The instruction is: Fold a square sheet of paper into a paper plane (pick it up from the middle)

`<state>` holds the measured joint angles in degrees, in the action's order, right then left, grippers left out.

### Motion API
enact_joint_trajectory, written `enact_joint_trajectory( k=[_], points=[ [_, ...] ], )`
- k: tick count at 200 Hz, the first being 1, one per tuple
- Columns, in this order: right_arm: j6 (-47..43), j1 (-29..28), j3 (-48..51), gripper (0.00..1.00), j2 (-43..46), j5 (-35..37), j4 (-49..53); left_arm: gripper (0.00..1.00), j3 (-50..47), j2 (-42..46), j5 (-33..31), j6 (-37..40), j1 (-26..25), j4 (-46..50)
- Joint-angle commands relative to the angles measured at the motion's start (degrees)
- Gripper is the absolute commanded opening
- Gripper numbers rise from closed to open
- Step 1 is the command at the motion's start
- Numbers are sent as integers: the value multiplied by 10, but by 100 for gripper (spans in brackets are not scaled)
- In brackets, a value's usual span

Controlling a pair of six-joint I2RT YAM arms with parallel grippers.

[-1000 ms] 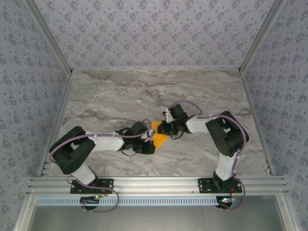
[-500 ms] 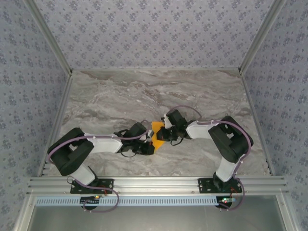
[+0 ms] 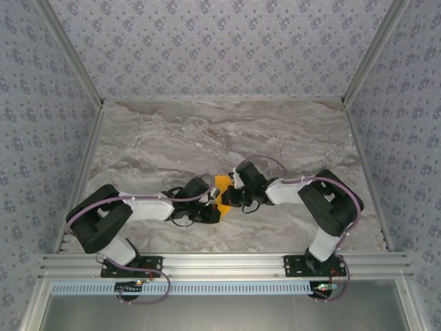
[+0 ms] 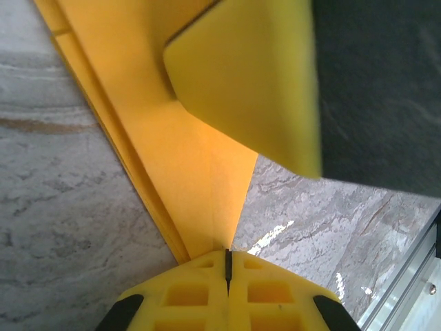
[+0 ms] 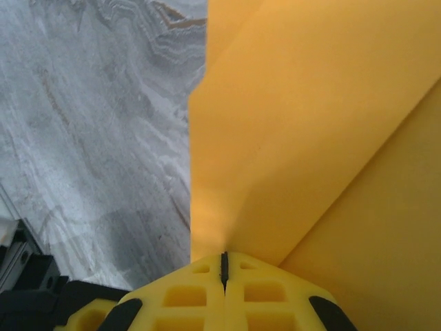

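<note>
Grippers meet at the middle of the marble table [image 3: 172, 138], with the creased orange paper [image 3: 221, 185] between them. The left gripper [image 4: 227, 258] is clenched on one folded edge, and the right gripper [image 5: 224, 261] is shut, pressing down on top of the paper.

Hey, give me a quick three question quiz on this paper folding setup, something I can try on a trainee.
1. True or false: the left fingers are shut on the orange paper.
2. The table looks like: A grey marble, B green felt, C bare wood.
3. Fill in: the right fingers are ____ on the paper.
Key: 1 true; 2 A; 3 shut.
</note>
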<state>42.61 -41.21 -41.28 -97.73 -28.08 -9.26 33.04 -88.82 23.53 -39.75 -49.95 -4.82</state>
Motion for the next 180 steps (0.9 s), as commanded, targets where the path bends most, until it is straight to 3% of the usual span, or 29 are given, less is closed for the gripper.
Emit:
enact_joint_trajectory(
  k=[1,79,180],
  points=[
    [22,-11,9,1,17,-15,2,0,-25,-4,-31,-5,-5,54],
    [45,-22,3,0,-32,29,8,0,-28,-4,-29,-7,-5,48],
    [-60,142,-102,1,-95,16,69,0,-39,7,-11,-10,-5,59]
  ],
)
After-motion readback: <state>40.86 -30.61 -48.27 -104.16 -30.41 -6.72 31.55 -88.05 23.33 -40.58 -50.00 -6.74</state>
